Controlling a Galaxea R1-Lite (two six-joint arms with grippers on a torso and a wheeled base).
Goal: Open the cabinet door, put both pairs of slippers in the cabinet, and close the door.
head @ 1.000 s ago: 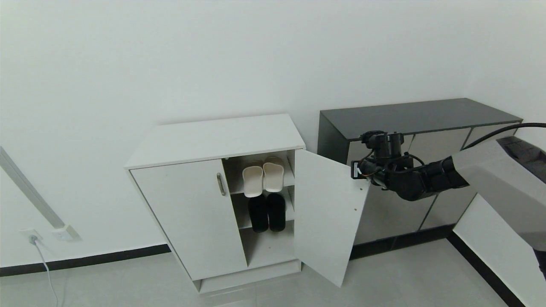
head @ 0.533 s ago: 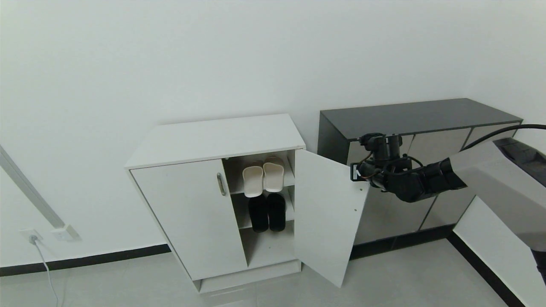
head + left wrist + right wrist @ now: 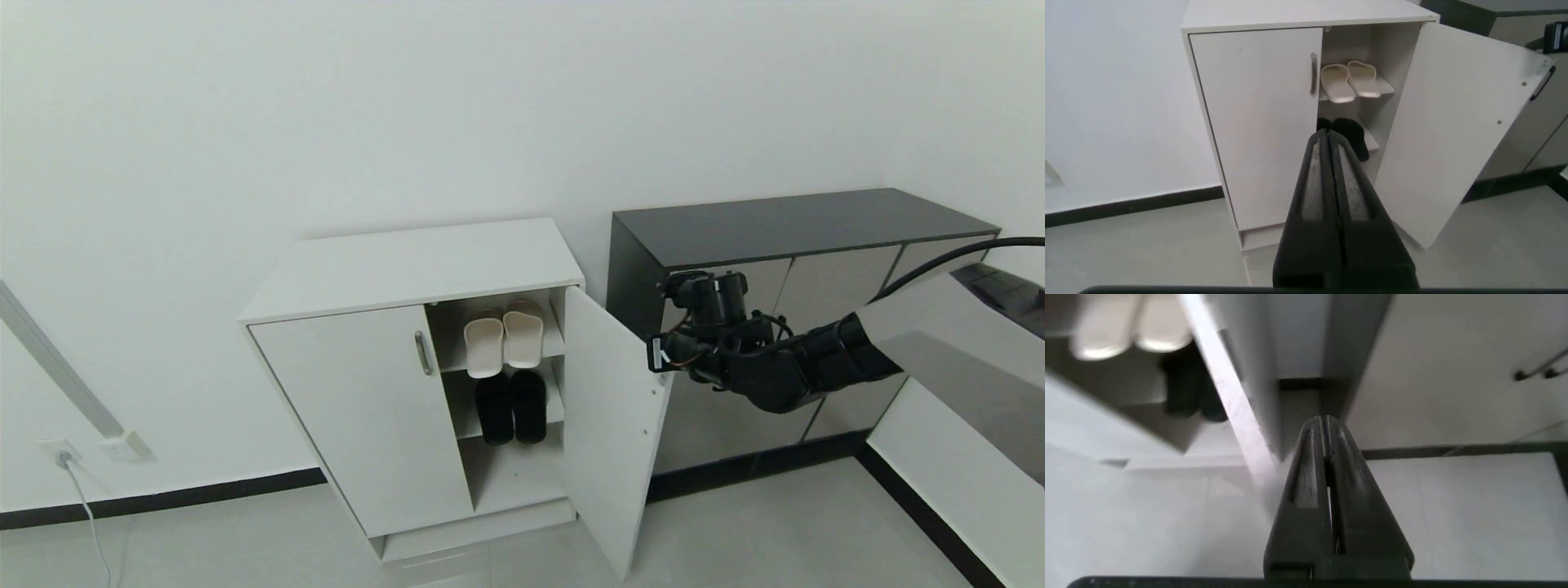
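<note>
Fingers closed and empty, the right gripper (image 3: 658, 357) at the cabinet door's (image 3: 612, 425) 3 o'clock edge has swung it partway shut on the shelved white slippers (image 3: 504, 341) and black slippers (image 3: 512, 407), while the left gripper (image 3: 1328, 163) is likewise closed.

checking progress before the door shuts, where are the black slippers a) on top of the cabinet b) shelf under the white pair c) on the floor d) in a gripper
b: the black slippers sit in the cabinet on the shelf below the white pair.
</note>
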